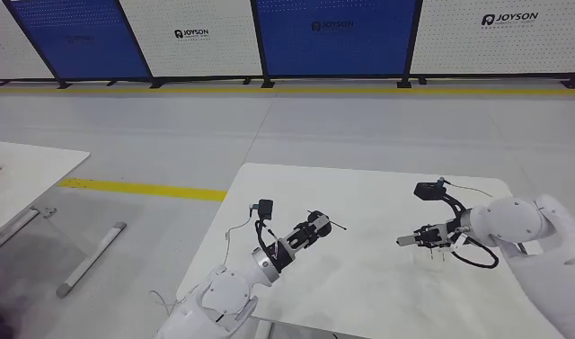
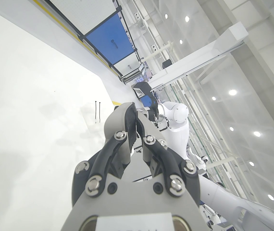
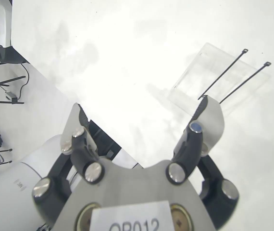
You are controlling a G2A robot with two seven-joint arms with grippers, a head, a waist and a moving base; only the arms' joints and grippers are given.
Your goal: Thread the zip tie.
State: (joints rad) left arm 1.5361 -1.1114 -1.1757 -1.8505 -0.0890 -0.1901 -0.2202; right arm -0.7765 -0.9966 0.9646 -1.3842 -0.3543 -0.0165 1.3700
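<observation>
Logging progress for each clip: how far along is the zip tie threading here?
Done: the left gripper is shut on what looks like a zip tie, seen in the top view. In hand: the open right gripper sits beside the clear tray, where two more zip ties lie untouched. Left: no loop shows anywhere, so the threading itself is not yet done.

Two zip ties [image 3: 222,73] side by side on clear stand [image 3: 206,66] on table [image 3: 127,25], near right gripper [image 3: 142,104].
</observation>
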